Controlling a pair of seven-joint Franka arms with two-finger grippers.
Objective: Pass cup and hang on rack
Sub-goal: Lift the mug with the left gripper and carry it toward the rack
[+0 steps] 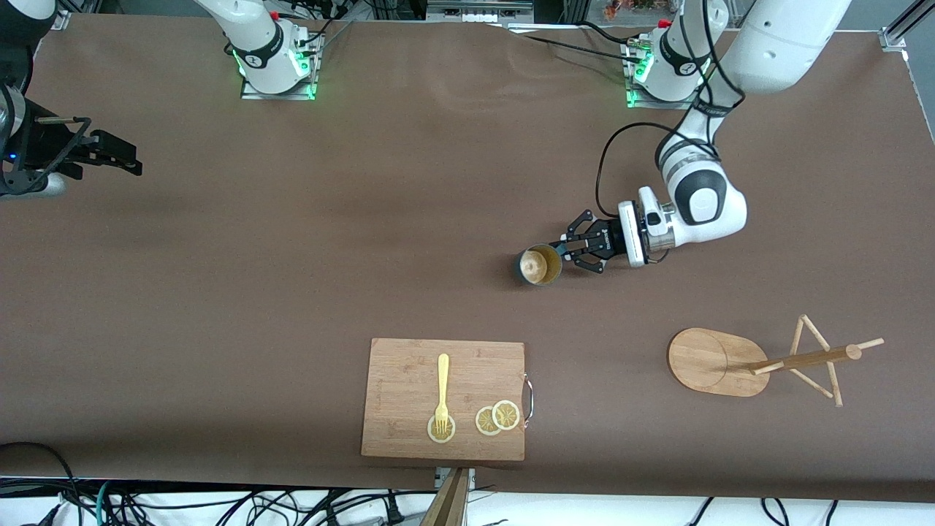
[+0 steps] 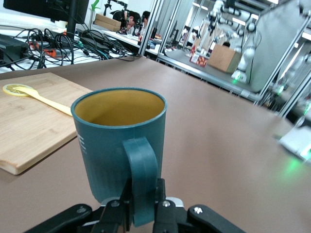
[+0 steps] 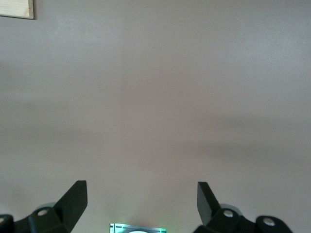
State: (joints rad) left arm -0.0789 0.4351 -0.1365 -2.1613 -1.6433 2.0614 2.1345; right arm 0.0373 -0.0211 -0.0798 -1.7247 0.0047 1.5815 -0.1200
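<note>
Your rack [image 1: 719, 361] lies tipped over on the bench, nearest the front camera. Farther off, the left gripper [image 2: 143, 206] has its fingers clamped on the cup [image 1: 538, 265] by the handle: pickup is in hand, and lifting toward the handover likely comes next. The right gripper [image 3: 142, 199] waits at its own end, fingers apart.

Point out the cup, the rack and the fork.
cup [image 1: 538, 266]: front view, on its yellowish-tan inside.
rack [image 1: 705, 360]: front view, on its oval flat base.
fork [image 1: 443, 387]: front view, on its yellow handle, over the cutting board.
</note>
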